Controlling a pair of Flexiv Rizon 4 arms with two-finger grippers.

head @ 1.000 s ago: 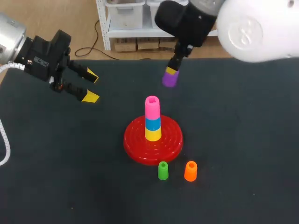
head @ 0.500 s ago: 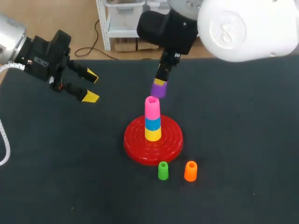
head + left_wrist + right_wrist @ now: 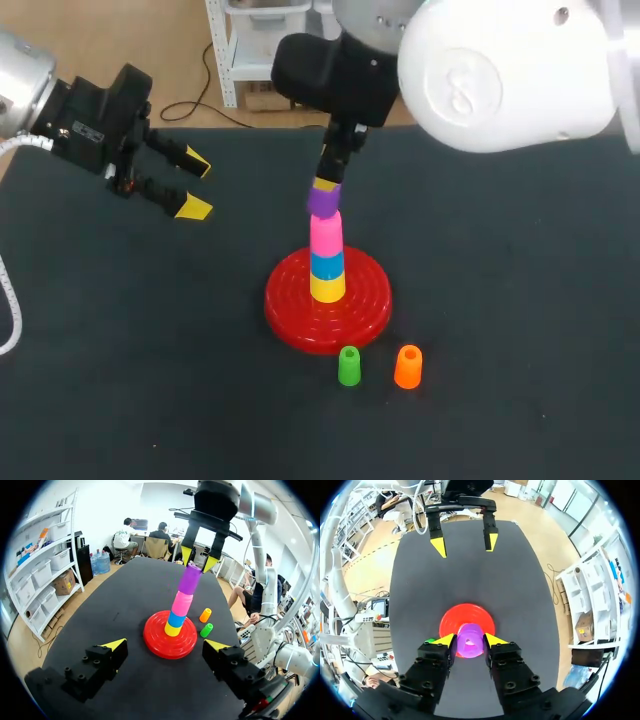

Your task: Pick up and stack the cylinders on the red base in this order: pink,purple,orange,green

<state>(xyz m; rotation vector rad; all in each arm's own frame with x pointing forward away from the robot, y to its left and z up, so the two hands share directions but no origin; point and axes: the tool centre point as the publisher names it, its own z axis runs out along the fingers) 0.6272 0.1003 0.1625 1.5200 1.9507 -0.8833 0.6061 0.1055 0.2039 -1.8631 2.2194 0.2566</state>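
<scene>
Presently recorded, largest first.

Dark counter (image 3: 520,330), spanning the whole head view.

Right arm (image 3: 500,70), white and bulky, entering from the right and reaching past the middle to a position above the stack.

Left arm (image 3: 25,70), entering at the far left corner, well apart from the task's things.

Red base (image 3: 290,312), round and ridged, lying flat near the middle of the counter and serving as the only holder present.

Right hand (image 3: 470,641), pointing straight down over the base and clamped on the purple cylinder (image 3: 323,202), one yellow-tipped finger on either side.

Left hand (image 3: 196,187), spread wide with nothing between its fingers, hanging above bare counter to the left of the base and facing toward it.

Loaded on the centre of the base, bottom to top: yellow cylinder (image 3: 327,288), blue cylinder (image 3: 327,265), pink cylinder (image 3: 326,235), stacked in direct contact.

Purple cylinder held at the very top of that stack, lower rim at the crown of the pink one and slightly tilted in the left wrist view. Cannot tell whether seated or merely touching.

Orange cylinder (image 3: 408,366), upright on the counter just beside the base's near edge, toward the right.

Green cylinder (image 3: 348,366), upright just left of the orange one, near it but apart, and close against the base's rim. Contact with the rim not determinable.
</scene>
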